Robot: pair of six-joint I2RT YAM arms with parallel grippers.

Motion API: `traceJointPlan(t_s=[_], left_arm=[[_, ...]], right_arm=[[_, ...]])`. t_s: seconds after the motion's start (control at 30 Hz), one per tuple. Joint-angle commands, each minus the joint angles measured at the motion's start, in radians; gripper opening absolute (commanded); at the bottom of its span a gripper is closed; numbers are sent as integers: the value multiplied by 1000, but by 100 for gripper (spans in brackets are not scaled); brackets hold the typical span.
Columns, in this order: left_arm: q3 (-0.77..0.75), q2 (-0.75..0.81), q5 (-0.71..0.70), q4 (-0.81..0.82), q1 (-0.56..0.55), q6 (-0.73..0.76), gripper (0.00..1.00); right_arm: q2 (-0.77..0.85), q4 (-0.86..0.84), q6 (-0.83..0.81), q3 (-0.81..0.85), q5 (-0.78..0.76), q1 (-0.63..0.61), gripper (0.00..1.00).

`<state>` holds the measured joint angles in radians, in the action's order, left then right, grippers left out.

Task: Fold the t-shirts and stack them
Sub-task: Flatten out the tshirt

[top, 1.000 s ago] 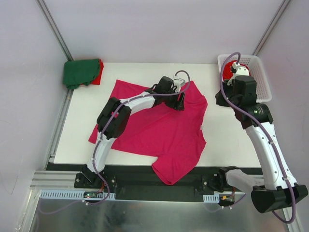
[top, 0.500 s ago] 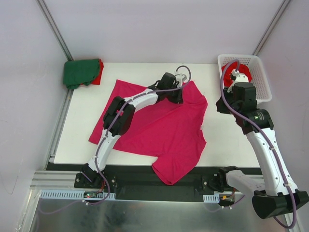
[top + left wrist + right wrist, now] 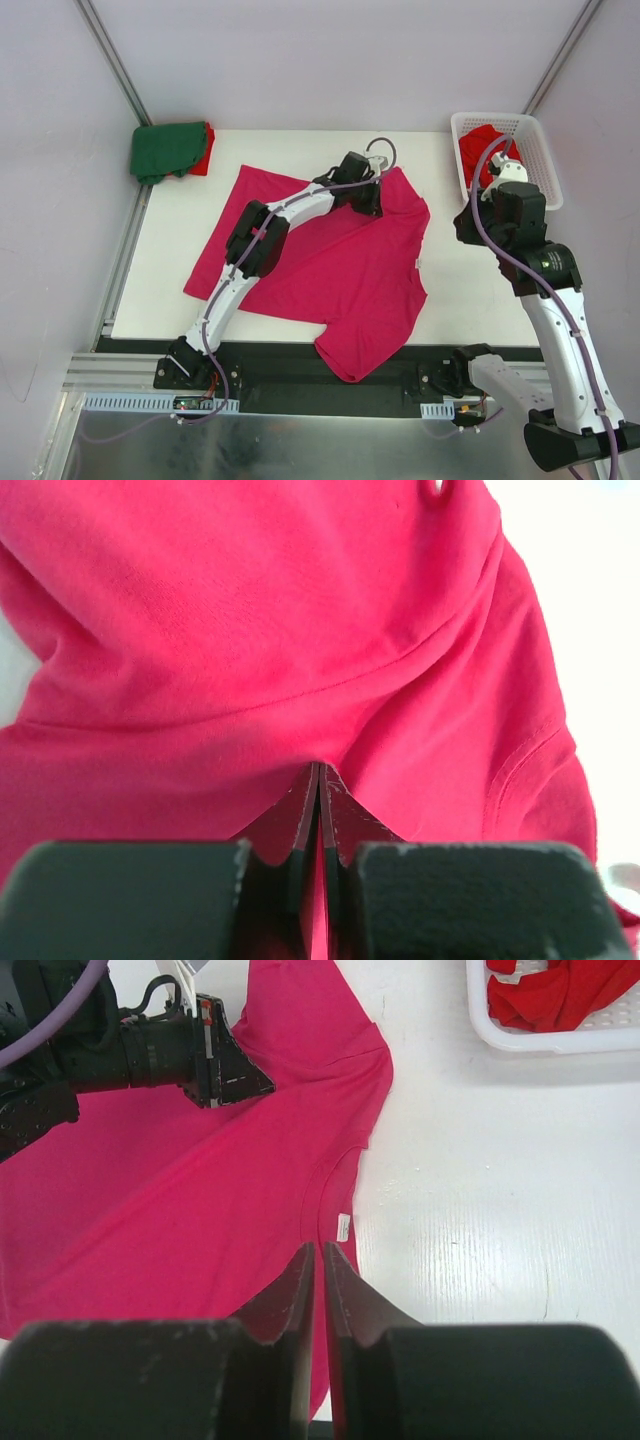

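We are seeing left gripper (image 3: 318,766) clamping, apparently on a pinch of 1 magenta t-shirt (image 3: 330,270) lying spread mid-table (image 3: 470,290). Right gripper (image 3: 318,1247) hovering above table, fingers nearly touching, gripping nothing. Green t-shirt (image 3: 165,150) sitting folded far-left; red t-shirt (image 3: 483,148) lying in basket (image 3: 546,170).

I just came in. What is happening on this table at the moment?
Two arms are folding t-shirts. The left gripper is shut on the far part of the magenta-pink t-shirt, spread on the table. The right gripper hangs shut and empty near the white basket, which holds a red t-shirt. A folded green t-shirt lies on a second red t-shirt in the far left corner.
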<state>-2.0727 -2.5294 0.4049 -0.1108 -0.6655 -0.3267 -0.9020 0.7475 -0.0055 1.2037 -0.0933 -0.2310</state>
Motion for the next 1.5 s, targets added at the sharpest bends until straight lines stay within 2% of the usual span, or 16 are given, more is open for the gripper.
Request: traceJointPlan(t_s=[0.0, 0.43, 0.9, 1.03, 1.13, 1.27, 1.43, 1.47], left_arm=[[-81, -34, 34, -40, 27, -70, 0], [-216, -118, 94, -73, 132, -284, 0], [-270, -147, 48, -84, 201, -360, 0], [-320, -144, 104, -79, 210, -331, 0], [-333, -94, 136, -52, 199, -287, 0], [-294, 58, 181, -21, 184, -236, 1], [-89, 276, 167, 14, 190, -180, 4], [-42, 359, 158, 20, 193, -166, 4]], right_arm=[[38, 21, 12, 19, -22, 1, 11], [72, 56, -21, 30, -43, 1, 13], [87, 79, -34, 19, -69, 1, 13], [91, 79, -28, 5, -59, 1, 13], [91, 64, -13, -18, -23, 1, 13], [74, 26, 31, -103, 61, 1, 9], [31, -71, 97, -236, 204, -7, 1], [22, -94, 108, -253, 219, -11, 1]])
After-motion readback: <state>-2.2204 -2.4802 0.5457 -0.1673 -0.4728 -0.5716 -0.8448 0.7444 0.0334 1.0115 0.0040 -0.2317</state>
